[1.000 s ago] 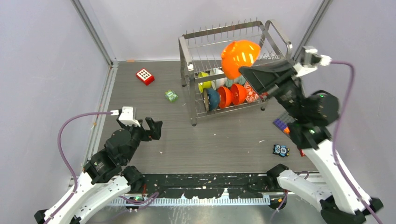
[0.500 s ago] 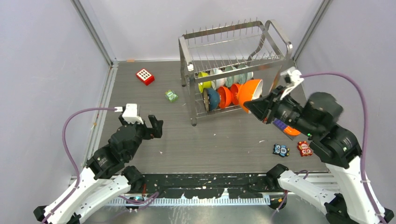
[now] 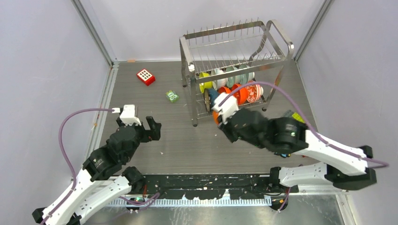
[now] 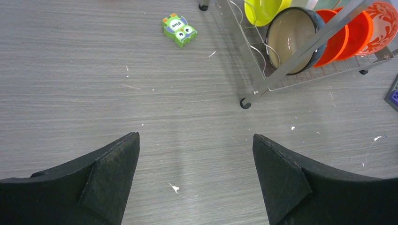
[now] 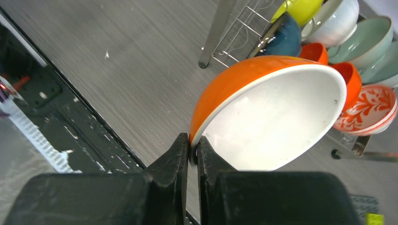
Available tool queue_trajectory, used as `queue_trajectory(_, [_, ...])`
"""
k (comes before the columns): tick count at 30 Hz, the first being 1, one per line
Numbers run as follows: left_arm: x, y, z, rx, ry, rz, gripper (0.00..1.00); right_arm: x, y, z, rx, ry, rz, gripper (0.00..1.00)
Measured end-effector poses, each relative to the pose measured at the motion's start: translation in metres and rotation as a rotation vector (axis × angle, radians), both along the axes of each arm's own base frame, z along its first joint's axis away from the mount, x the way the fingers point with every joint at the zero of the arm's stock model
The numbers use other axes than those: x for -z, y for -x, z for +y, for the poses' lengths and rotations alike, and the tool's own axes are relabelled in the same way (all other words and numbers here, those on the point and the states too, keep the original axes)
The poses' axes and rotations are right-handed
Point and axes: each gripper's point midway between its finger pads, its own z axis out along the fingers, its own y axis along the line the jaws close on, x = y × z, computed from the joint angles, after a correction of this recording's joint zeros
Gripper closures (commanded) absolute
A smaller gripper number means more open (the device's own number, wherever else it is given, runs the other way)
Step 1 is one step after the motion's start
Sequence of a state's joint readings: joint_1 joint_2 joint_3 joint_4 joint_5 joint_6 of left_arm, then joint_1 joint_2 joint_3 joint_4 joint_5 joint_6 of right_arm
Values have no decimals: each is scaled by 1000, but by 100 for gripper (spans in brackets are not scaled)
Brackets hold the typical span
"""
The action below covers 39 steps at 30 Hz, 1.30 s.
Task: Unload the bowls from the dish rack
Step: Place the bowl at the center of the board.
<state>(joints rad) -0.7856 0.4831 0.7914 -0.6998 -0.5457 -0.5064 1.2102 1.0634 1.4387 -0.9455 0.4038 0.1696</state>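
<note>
My right gripper [image 5: 192, 145] is shut on the rim of an orange bowl [image 5: 263, 112] with a white inside, held tilted well above the table in front of the dish rack [image 3: 225, 29]. From above, the arm hides most of that bowl. The rack's lower tier holds several bowls on edge: lime-yellow [image 3: 204, 80], white [image 3: 217, 77], pale teal [image 3: 241, 74], dark blue [image 4: 291, 40], orange [image 4: 338, 40] and red-and-white patterned [image 3: 254, 92]. My left gripper [image 4: 196, 138] hangs open over bare table, left of the rack, with nothing between its fingers.
A red block with white dots [image 3: 146, 76] lies at the back left. A green owl toy [image 3: 172, 96] sits just left of the rack's legs. A purple brick [image 4: 393, 96] shows at the right. A black strip [image 3: 202, 180] runs along the near edge.
The right arm swung the orange bowl from beside the rack's top down and to the left, to a place in front of the rack. The left arm has barely moved.
</note>
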Motion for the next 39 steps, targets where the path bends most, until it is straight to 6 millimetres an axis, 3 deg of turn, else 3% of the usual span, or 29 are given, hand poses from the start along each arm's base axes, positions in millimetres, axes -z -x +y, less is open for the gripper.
queue_trajectory(6, [4,10,4,16,-4,33,9,36,14,35,-84,198,-75,99])
queue_trajectory(13, [1,21,-6,87,25,81,9,87,24,38,-167,369,-92,99])
queue_trajectory(19, [1,31,-25,192,45,140,8,124,61,49,-372,503,-120,99])
queue_trajectory(30, [24,50,-51,362,-4,304,6,166,113,65,-659,743,-238,99])
queue_trajectory(34, [18,63,-71,493,-1,361,4,167,129,58,-734,796,-288,99])
queue_trajectory(39, [1,73,-92,635,19,388,15,167,132,46,-767,870,-326,99])
